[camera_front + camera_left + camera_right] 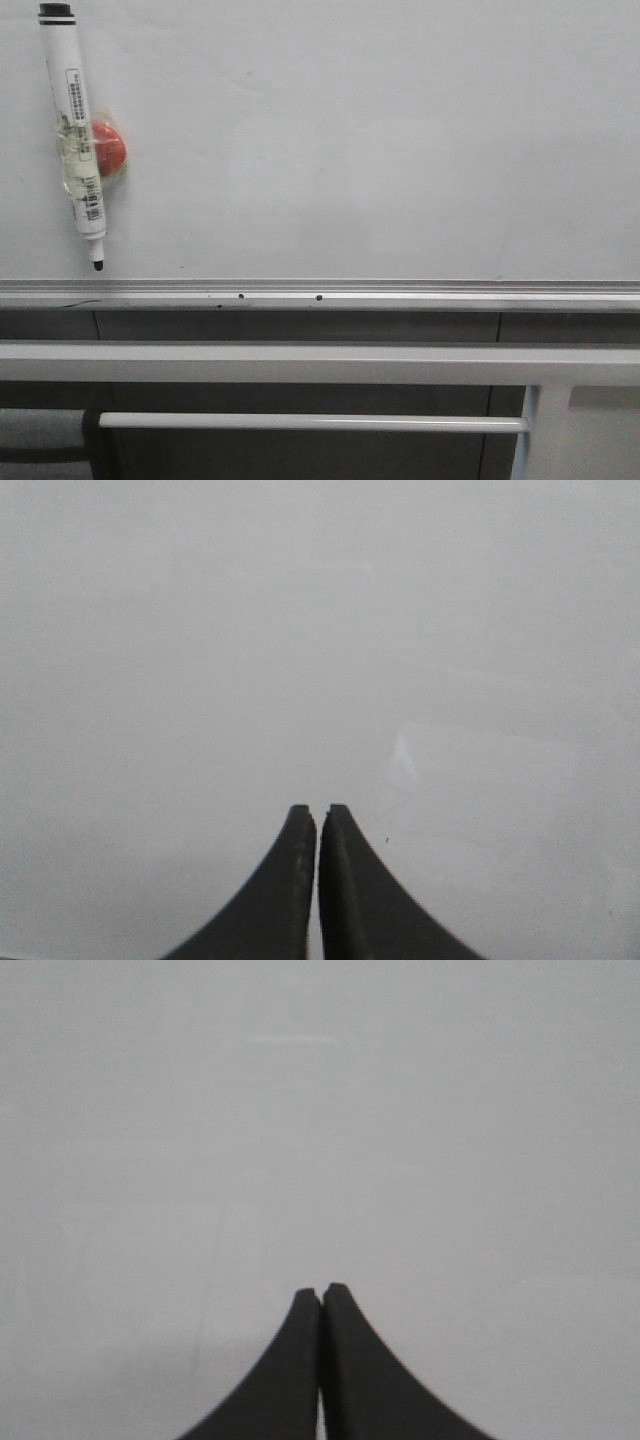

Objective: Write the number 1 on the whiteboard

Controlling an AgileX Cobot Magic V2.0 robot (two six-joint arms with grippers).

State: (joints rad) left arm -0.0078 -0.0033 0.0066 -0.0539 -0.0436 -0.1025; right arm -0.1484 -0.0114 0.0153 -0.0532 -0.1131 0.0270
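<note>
Marker point(80, 140) hung on a red magnet point(108, 147) at ten o'clock of the blank whiteboard point(380, 140), ready for us; both our left pincer point(317, 810) and right pincer point(321, 1292) were clenched, empty.

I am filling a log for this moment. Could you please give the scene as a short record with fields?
whiteboard: blank, no stroke drawn on it
marker pen: hangs on the board at upper left, tip down, cap off
red magnet: taped to the pen, sits on the board
bottom rail: silver, with small dark dots
left end effector: shut, holds nothing
right end effector: shut, holds nothing
task state: not started
</note>
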